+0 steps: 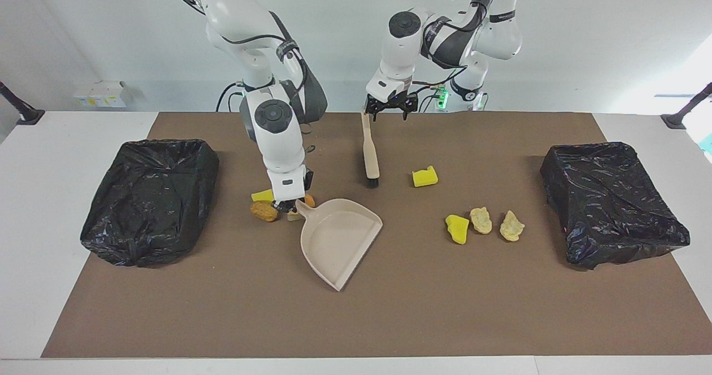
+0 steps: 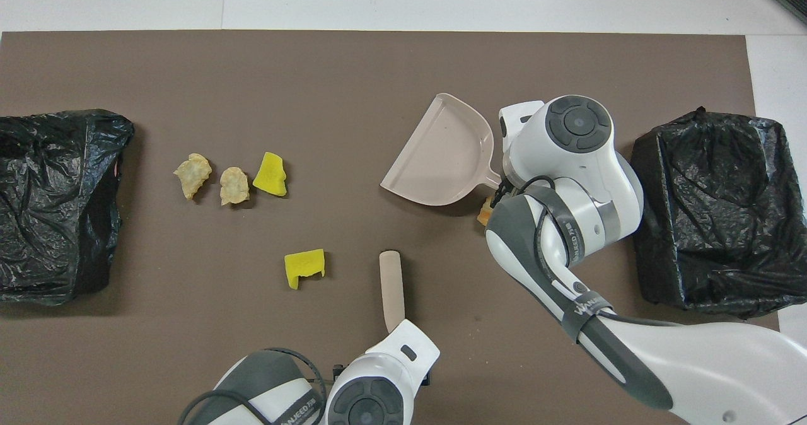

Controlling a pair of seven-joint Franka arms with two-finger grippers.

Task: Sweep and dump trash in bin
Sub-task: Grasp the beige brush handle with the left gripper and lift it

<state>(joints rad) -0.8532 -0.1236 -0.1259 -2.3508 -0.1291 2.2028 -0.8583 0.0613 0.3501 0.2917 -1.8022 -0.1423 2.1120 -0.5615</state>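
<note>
My right gripper (image 1: 290, 200) is down at the table, shut on the handle of the beige dustpan (image 1: 336, 241), which also shows in the overhead view (image 2: 444, 154). Around that gripper lie a yellow sponge chunk (image 1: 262, 196) and two orange-brown pieces (image 1: 264, 211) (image 1: 310, 200). My left gripper (image 1: 389, 109) is at the top end of the beige brush (image 1: 369, 152), whose dark bristles touch the mat. Farther out lie a yellow chunk (image 1: 424, 177), another yellow chunk (image 1: 457, 228) and two pale beige lumps (image 1: 481, 220) (image 1: 512, 226).
Two bins lined with black bags stand on the brown mat, one at the right arm's end (image 1: 150, 200) and one at the left arm's end (image 1: 612, 202). White table surface (image 1: 33, 197) surrounds the mat.
</note>
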